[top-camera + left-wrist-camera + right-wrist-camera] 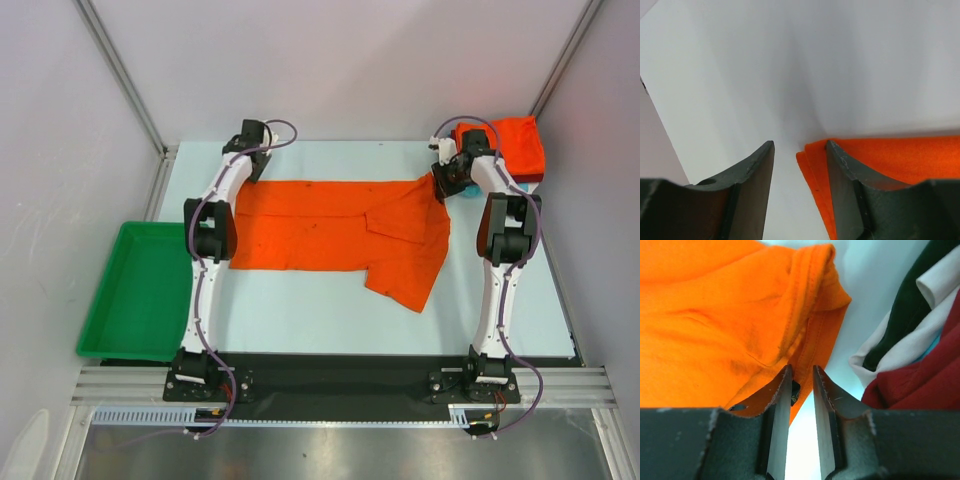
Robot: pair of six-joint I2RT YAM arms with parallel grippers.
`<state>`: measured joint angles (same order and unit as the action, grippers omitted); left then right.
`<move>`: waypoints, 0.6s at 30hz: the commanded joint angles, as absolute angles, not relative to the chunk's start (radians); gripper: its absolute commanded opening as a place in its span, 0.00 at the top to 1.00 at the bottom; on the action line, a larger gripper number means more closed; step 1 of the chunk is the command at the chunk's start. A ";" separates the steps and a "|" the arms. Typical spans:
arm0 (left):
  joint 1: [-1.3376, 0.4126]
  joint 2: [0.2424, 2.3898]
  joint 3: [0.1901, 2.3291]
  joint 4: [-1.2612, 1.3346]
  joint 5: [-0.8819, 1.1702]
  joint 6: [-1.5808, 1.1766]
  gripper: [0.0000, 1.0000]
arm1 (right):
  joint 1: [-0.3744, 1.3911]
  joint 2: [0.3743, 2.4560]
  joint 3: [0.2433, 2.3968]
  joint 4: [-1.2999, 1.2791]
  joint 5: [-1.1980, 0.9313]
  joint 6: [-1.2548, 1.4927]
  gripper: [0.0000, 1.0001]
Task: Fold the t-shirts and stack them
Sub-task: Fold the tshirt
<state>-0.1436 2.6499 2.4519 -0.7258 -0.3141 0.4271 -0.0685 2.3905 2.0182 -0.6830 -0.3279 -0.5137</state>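
1. The orange shirt [320, 230] lies spread on the table [300, 315], its long axis running left to right.
2. The left gripper [800, 145] sits at the far-left corner. Its fingers are wide apart, with cloth just beside one finger and nothing pinched.
3. The right gripper [801, 369] sits at the far-right corner, at the shoulder end. Its gap is narrow and orange cloth shows in it.
4. Each arm is nearest its own corner, so a two-handed pinch looks due.
5. Count: one spread shirt, one pile of folded shirts [510, 145] with its layers too hidden to number, and one green tray [140, 290].
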 commanded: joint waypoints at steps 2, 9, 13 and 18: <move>-0.155 2.516 2.481 -0.663 -0.348 0.388 0.48 | -0.058 2.280 2.052 -0.669 -0.365 -0.545 0.69; -0.225 2.295 2.393 -0.716 -0.282 0.362 0.46 | -0.054 2.045 1.930 -0.680 -0.422 -0.630 0.64; -0.248 2.162 2.196 -0.724 -0.244 0.356 0.48 | -0.052 1.893 1.714 -0.722 -0.463 -0.753 0.64; -0.252 1.999 1.861 -0.675 -0.210 0.337 0.49 | 0.036 1.643 1.255 -0.796 -0.485 -1.007 0.62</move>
<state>-0.2665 2.0525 1.9881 -0.6739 -0.2440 0.3664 -0.0315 1.7229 1.4937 -0.6949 -0.4507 -0.8139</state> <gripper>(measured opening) 0.513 0.371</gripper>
